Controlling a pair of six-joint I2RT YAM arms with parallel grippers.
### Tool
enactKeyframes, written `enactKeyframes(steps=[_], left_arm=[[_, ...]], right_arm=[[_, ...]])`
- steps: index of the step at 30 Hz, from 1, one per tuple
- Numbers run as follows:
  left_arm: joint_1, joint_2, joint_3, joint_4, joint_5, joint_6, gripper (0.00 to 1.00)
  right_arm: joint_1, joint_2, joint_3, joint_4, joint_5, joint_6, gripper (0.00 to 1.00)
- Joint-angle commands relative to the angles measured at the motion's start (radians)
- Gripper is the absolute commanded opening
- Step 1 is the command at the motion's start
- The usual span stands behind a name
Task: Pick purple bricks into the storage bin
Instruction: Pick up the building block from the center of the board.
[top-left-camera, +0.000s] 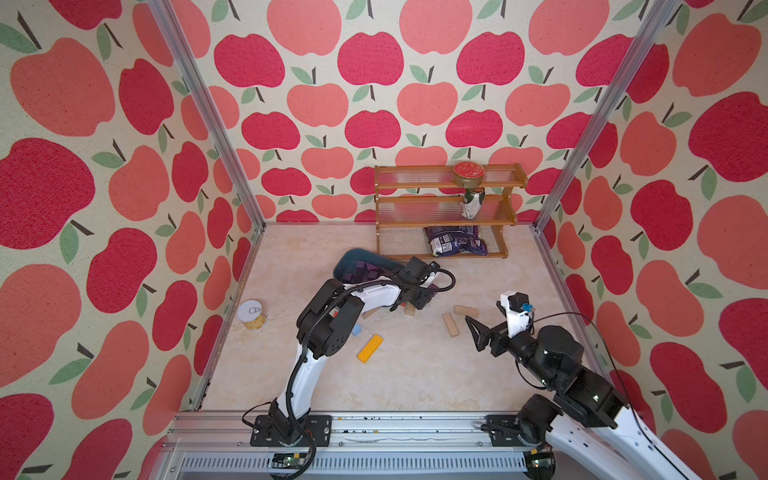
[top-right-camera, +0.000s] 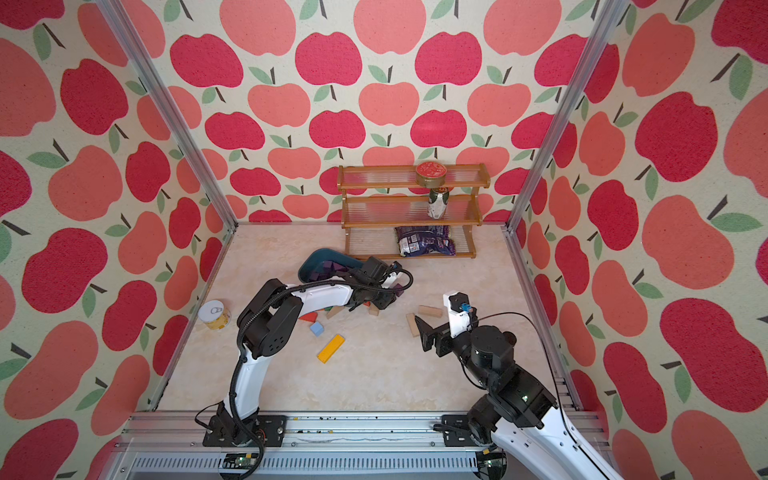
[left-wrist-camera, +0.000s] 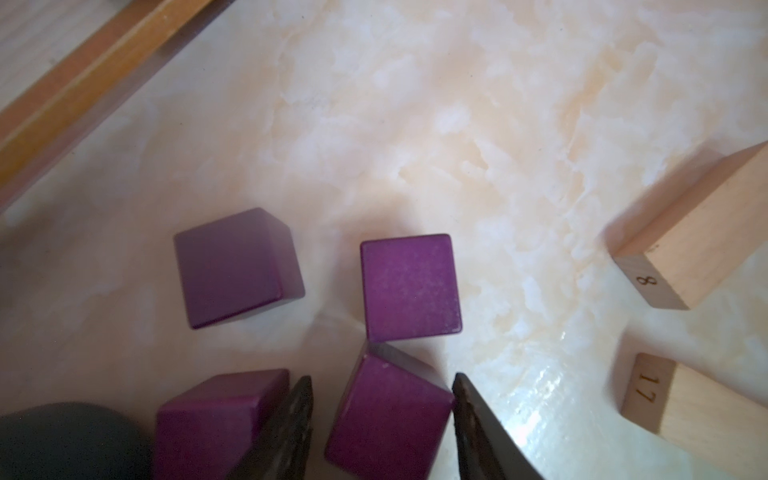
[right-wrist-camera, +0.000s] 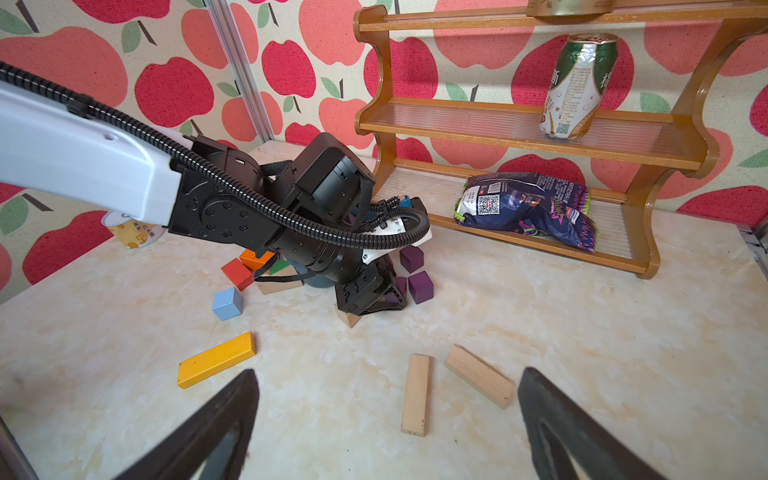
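Nearest, by the worktop's right edge, the right gripper (right-wrist-camera: 386, 436) hangs empty over plain wooden blocks (right-wrist-camera: 415, 395), its fingers spread wide. Further in, around mid-worktop, the left gripper (left-wrist-camera: 382, 376) straddles one purple brick (left-wrist-camera: 386, 424). Its fingers are apart with a gap on one side, so they are not yet clamped. Three more purple bricks (left-wrist-camera: 409, 286) lie loose beside it. Beyond, toward the far edge, the bin (top-left-camera: 345, 264) already holds a heap of them. Most of the job looks done, with a handful left.
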Motion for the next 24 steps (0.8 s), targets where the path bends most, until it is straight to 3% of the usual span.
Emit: enactKeyframes(steps=[1, 9, 15, 24], left_arm=[[-0.004, 0.036, 0.016, -0.014, -0.001, 0.055, 0.53], [0.002, 0.032, -0.008, -0.010, 0.002, 0.173, 0.50], [0.006, 0.026, -0.031, 0.019, 0.039, 0.201, 0.44], [0.005, 0.040, -0.014, 0.016, 0.043, 0.222, 0.42]], right_arm=[[0.001, -0.013, 0.001, -0.024, 0.004, -0.009, 0.99], [0.001, -0.014, 0.002, -0.026, 0.002, -0.010, 0.99], [0.001, -0.012, 0.001, -0.022, 0.007, -0.010, 0.99], [0.001, -0.012, 0.002, -0.026, 0.007, -0.008, 0.99]])
